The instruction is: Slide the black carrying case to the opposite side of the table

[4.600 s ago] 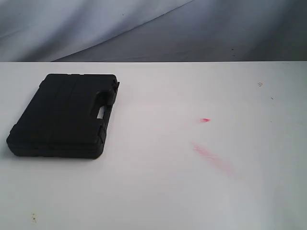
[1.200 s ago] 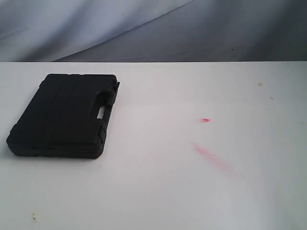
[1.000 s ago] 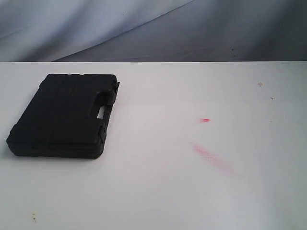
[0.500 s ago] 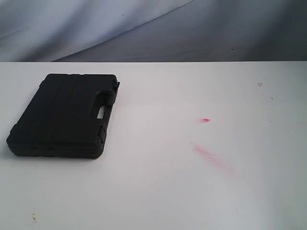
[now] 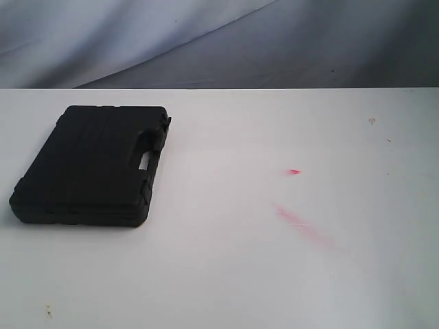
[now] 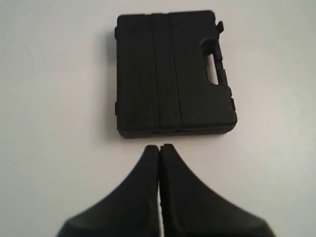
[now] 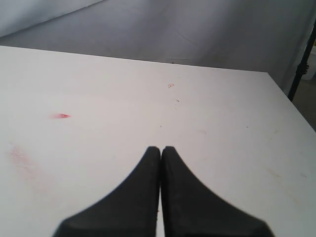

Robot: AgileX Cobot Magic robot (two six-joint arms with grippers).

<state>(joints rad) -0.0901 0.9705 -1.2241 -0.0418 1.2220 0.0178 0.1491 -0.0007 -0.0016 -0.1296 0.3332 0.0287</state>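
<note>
Black carrying case point(image 5: 89, 164): lies flat and closed on the left part of the surface point(image 5: 226, 281); neither hand touches it.

Left hand point(image 6: 159, 147): the two dark fingers pressed together along their whole length, no gap, nothing between them; tips point at one short side wall of the case point(image 6: 173, 74), just beside it, with a narrow strip of bare white surface between tip and case; how high the hand is above the surface cannot be told.

Right hand point(image 7: 161, 148): fingers likewise pressed together, gripping nothing; only bare surface ahead of it.

Case, detail: rectangular, moulded black plastic, ribs running along the lid; handle slot point(image 5: 145, 160) cut into the long side that faces the middle of the surface; small latch tab sticks out at the far corner of that side point(image 5: 168, 120).

Surface, further out: white; small bright red spot point(image 5: 293, 171) right of centre; faint pink-red smear point(image 5: 302, 223) just nearer the camera than the spot; both well apart from the case; small specks near the far right point(image 5: 371, 120) and near the front left point(image 5: 48, 312).

Beyond the far edge: grey draped cloth point(image 5: 206, 41); in the right wrist view a dark pole point(image 7: 302, 59) stands off the corner of the surface.
</note>
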